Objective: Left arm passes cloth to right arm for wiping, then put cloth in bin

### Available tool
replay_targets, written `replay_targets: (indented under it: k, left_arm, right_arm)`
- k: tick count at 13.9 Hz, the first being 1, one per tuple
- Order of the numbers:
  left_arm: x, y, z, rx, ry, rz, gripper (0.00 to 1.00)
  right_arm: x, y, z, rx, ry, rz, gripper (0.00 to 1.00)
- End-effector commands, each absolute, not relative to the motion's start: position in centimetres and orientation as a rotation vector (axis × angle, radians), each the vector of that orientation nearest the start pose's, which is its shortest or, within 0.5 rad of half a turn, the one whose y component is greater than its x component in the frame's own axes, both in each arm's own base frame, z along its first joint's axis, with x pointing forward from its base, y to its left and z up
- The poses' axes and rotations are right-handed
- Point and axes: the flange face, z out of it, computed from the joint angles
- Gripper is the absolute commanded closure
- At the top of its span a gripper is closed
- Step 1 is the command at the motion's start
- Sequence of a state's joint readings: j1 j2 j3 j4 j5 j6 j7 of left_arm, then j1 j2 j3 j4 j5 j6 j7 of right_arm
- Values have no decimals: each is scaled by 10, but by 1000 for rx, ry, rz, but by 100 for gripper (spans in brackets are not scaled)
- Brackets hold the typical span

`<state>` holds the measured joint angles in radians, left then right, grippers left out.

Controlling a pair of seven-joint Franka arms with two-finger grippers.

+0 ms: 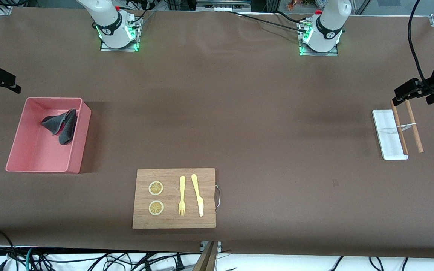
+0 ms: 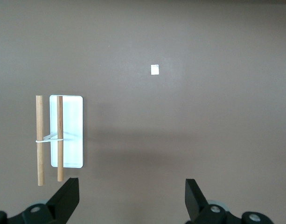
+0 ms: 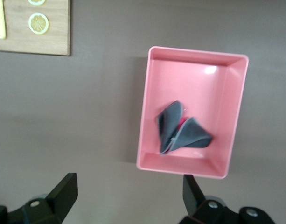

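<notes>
The cloth lies crumpled in the pink bin, dark grey with a little red showing in its fold. The right wrist view shows the cloth resting against the bin floor. My right gripper hangs open and empty over the table beside the bin, at the right arm's end; the open gripper holds only bare table between its fingers. My left gripper hangs open over the left arm's end by the white tray, and this gripper is empty too.
A wooden cutting board near the front edge carries two lemon slices, a yellow fork and a yellow knife. A small white tray with two banded wooden sticks lies at the left arm's end.
</notes>
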<state>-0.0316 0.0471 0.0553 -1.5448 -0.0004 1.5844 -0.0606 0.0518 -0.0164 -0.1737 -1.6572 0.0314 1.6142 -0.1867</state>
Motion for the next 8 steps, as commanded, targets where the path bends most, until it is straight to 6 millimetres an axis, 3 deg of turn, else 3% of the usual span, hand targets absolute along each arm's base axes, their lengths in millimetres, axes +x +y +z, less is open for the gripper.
replay_targets:
  k: [1, 3, 8]
  left_arm:
    - [572, 14, 617, -3146, -111, 17, 0]
    - [571, 14, 618, -3146, -108, 14, 0]
    - [572, 14, 617, -3147, -111, 17, 0]
  right_arm:
    - [541, -23, 609, -3126, 48, 69, 0]
    - [537, -1, 617, -3161, 157, 73, 0]
    - [546, -10, 610, -3163, 136, 91, 0]
